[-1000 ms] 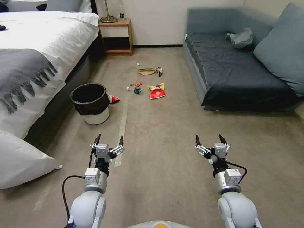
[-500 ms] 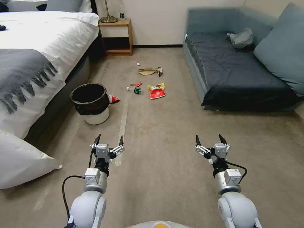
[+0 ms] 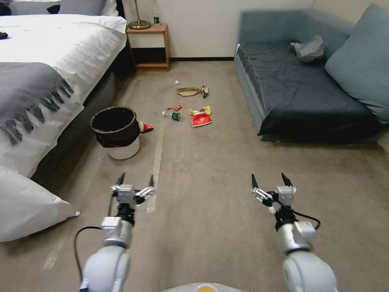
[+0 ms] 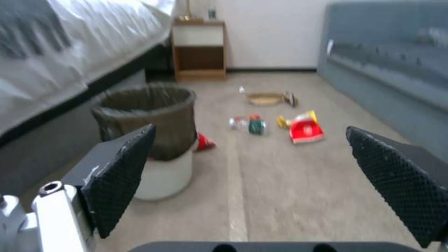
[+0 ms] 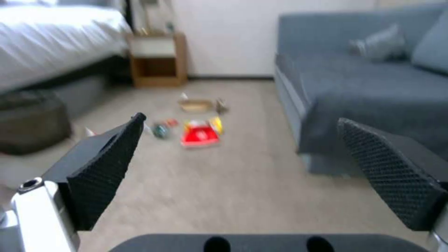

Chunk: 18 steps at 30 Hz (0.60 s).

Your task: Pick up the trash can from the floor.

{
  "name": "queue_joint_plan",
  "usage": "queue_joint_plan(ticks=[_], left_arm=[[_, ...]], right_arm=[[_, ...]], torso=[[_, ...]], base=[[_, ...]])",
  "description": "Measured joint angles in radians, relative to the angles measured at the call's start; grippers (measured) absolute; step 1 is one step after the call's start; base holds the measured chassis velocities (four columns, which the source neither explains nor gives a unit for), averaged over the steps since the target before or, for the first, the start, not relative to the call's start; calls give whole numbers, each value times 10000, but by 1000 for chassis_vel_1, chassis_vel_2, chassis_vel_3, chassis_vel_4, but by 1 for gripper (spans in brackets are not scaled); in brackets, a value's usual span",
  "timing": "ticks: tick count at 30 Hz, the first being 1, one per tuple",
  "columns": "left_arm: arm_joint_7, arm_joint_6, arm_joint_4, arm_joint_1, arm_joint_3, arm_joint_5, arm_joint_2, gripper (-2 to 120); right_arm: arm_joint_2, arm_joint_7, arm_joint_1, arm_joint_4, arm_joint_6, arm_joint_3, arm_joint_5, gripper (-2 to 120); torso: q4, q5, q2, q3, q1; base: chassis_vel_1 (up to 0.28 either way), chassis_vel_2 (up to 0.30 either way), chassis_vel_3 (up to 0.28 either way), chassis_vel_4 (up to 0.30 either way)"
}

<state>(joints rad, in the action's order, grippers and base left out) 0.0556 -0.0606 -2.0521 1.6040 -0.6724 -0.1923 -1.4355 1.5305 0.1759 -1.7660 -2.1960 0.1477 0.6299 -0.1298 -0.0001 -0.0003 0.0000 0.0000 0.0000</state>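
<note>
Standing upright, white trash can (image 3: 120,134), black bag over rim

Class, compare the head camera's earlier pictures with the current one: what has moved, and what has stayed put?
Both arms have shifted slightly: the left end effector has moved a little to the left in the head view, and the right end effector a little to the right. Both stay open and empty, nothing grasped. The trash can stands unmoved on the floor beside the bed, with the litter beyond unchanged.

trash can (image 3: 116,132) on the floor (image 3: 210,194) beside the bed (image 3: 48,81), sofa (image 3: 308,89) right, litter (image 3: 190,109) between
</note>
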Motion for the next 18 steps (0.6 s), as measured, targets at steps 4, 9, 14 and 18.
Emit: queue_joint_plan(ticks=[4, 9, 14, 18], left_arm=[[252, -277, -244, 245, -554, -868, 290, 100], [796, -888, -735, 746, -1679, -2669, 896, 100], [1002, -1496, -473, 846, -1854, -3203, 1030, 100], [1032, -1640, -340, 858, -1884, -3198, 1041, 100]], right_arm=[[132, 778, -874, -810, 616, 326, -621, 100], [164, 1084, -1085, -1007, 798, 419, -957, 100], [149, 1078, -1044, -886, 845, 413, -965, 100], [138, 1046, -997, -683, 902, 382, -953, 100]], torso=[[-3, -5, 1, 0, 0], [3, 3, 0, 0, 0], [2, -5, 1, 0, 0], [1, 1, 0, 0, 0]], base=[[0, 0, 0, 0], [0, 0, 0, 0], [0, 0, 0, 0], [0, 0, 0, 0]])
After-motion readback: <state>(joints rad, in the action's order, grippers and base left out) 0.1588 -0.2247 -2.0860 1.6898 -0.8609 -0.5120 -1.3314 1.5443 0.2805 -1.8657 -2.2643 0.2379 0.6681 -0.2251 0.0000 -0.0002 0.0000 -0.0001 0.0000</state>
